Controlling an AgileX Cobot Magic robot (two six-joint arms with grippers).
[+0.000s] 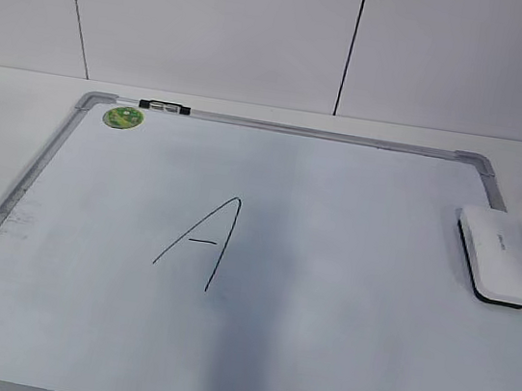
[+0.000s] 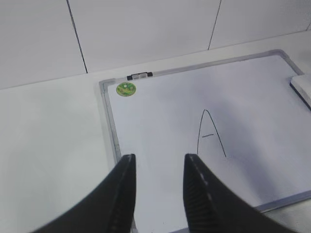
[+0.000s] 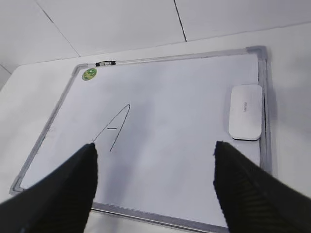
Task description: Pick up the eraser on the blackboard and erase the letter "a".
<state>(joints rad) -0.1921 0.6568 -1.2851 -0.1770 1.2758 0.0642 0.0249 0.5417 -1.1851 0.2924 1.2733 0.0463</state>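
Observation:
The blackboard (image 1: 354, 296) is a white dry-erase board with a grey frame, lying flat on the table. The white eraser (image 1: 499, 254) lies on its right edge, untouched; it also shows in the right wrist view (image 3: 245, 111) and partly in the left wrist view (image 2: 302, 90). The only writing I see is a tall angular capital "A" (image 1: 204, 243) at mid-left; no lowercase "a" shows. My left gripper (image 2: 160, 158) is open and empty above the board's near left part. My right gripper (image 3: 154, 145) is wide open and empty above the board's near edge. Neither gripper shows in the exterior view.
A small round green magnet (image 1: 123, 117) sits at the board's far left corner, next to a black clip (image 1: 164, 106) on the top frame. A white tiled wall stands behind the white table.

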